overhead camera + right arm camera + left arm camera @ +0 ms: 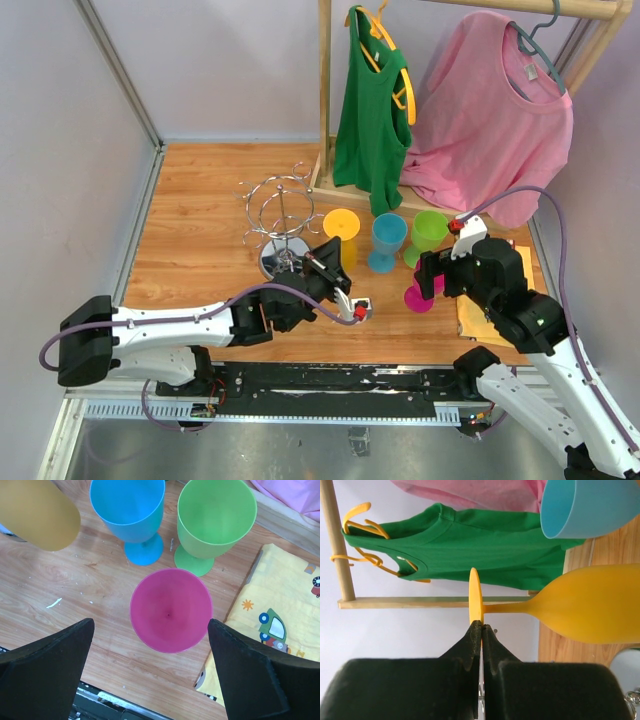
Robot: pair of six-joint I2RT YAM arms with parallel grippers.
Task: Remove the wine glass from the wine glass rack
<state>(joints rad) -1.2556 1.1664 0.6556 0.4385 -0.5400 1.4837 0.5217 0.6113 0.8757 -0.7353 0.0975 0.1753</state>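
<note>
Left gripper pinches shut on the foot of the inverted yellow wine glass, just right of the wine glass rack at the centre of the worktop. Probably light, stiff, slick plastic, so the stem offers the surer hold. Right gripper gapes wide.

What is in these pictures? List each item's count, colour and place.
shiny silver wire wine glass rack: one, silver, left.
yellow plastic wine glass: one, yellow, beside rack.
blue plastic wine glass: one, blue, centre.
green plastic wine glass: one, green, right of blue.
pink plastic wine glass: one, pink, front right.
car-print cloth: one, yellow, right side.
wooden clothes rack: one, pale, far side.
green tank top: one, green, hanging on it.
pink T-shirt: one, pink, hanging beside.
left hand: one, black, shut on yellow glass's foot.
right hand: one, black, open over pink glass.
</note>
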